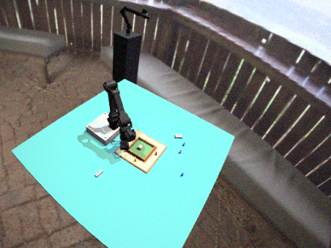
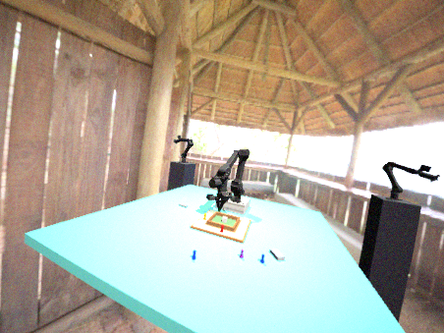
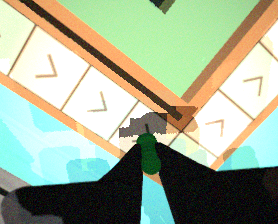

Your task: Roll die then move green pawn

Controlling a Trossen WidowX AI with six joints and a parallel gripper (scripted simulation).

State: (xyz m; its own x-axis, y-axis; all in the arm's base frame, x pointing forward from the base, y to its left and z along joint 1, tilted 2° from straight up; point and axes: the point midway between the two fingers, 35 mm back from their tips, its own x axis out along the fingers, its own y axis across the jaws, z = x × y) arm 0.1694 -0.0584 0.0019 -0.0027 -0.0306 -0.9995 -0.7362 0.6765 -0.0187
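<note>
The black two-fingered pincer is closed on the small green rounded pawn, gripping it at the fingertips. The pawn is positioned over the corner of the square, wooden-edged game board, whose pale track squares carry arrows; contact with the board cannot be confirmed. The white cubic die lies inside the green-floored, brown-rimmed tray at the board's centre, so the roll appears complete. The pip count cannot be read in the current views. The pawn move appears to be in its final phase: what remains is to seat the pawn on the correct square, release it and retract the arm clear of all parts. The yellow pawn and red pawn stand on the track and must remain in place. No brand, label or lettering is legible; the arrows are the only readable markings.
</note>
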